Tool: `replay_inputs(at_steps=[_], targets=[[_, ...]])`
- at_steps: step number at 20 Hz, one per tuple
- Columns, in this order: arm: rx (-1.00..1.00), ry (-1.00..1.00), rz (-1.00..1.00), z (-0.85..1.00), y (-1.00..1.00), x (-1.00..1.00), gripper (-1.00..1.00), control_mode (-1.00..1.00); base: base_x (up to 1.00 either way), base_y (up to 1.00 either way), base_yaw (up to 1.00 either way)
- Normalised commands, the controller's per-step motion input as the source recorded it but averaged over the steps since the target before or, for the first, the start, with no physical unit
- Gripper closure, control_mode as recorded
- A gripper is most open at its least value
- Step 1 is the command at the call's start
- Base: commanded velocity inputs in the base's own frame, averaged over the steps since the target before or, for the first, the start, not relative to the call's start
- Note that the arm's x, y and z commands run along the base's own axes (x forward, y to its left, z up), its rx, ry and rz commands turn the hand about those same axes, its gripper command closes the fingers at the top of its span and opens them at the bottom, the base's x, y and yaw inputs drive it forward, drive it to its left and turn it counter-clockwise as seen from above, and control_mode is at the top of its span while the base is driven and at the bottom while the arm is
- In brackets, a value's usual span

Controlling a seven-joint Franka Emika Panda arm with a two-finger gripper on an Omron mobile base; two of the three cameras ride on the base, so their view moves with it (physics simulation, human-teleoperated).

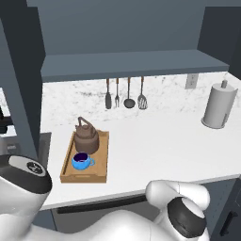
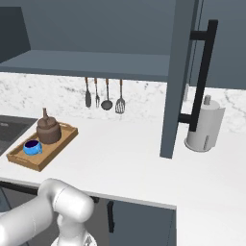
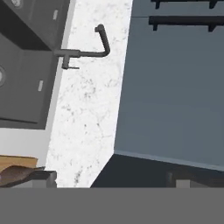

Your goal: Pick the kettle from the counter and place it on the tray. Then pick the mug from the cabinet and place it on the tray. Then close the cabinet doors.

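With the kettle [image 1: 86, 137] and mug [image 1: 82, 161] both on the tray [image 1: 102, 165] near the counter's [image 1: 155, 150] left edge, my jaws open and empty, I judge I next must swing the open cabinet doors [image 2: 178, 77] shut.

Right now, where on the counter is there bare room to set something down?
The counter is bare between the tray and the grey cylinder, from the wall to the front edge. The tray is crowded: the kettle and the mug fill most of it.
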Motion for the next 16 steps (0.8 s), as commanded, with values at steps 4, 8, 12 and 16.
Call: replay_inputs(at_steps=[4,8,12,16], targets=[[0.0,0.0,-0.2,0.0,-0.5,0.22,-1.0,-1.0,0.0,0.0,0.0],[0.0,0.0,-0.19,0.0,-0.56,0.21,-1.0,-1.0,0.0,0.0,0.0],[0.0,-0.01,-0.18,0.0,-0.61,0.22,-1.0,-1.0,0.0,0.0,0.0],[0.0,-0.02,-0.16,0.0,-0.65,0.24,-1.0,-1.0,0.0,0.0,0.0]])
